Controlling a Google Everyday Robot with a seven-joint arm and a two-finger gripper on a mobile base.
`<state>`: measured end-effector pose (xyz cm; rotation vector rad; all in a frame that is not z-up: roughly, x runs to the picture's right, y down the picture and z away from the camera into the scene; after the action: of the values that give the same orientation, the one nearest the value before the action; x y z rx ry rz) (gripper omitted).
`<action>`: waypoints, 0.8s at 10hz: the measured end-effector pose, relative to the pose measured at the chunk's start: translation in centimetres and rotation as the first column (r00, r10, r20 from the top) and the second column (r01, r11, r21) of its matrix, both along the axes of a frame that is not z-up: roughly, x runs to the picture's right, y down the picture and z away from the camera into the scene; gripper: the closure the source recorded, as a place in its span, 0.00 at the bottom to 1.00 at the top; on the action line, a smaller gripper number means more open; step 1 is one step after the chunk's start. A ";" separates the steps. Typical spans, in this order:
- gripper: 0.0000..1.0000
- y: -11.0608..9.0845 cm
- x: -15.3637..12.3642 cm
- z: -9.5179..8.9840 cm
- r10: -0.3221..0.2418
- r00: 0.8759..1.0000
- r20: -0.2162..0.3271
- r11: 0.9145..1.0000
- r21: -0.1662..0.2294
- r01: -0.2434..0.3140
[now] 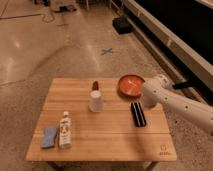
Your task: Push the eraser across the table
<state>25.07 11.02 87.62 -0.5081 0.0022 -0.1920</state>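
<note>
The eraser (138,114), a black oblong block with a thin pale stripe, lies lengthwise on the right part of the light-wood table (115,137). My white arm reaches in from the right. Its gripper (146,103) hangs low at the eraser's far right end, close beside it, and it is shut with nothing seen in it. I cannot tell whether it touches the eraser.
A red bowl (131,85) sits behind the eraser, next to the arm. A white cup (95,101) stands mid-table with a small dark red object (95,85) behind it. A bottle (64,130) and a blue pad (49,136) lie front left.
</note>
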 end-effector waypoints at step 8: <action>1.00 0.6 1.2 2.8 0.016 1.000 -0.005 1.000 -0.009 -0.016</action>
<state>26.25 11.67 90.44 -0.5173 0.0022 -0.1747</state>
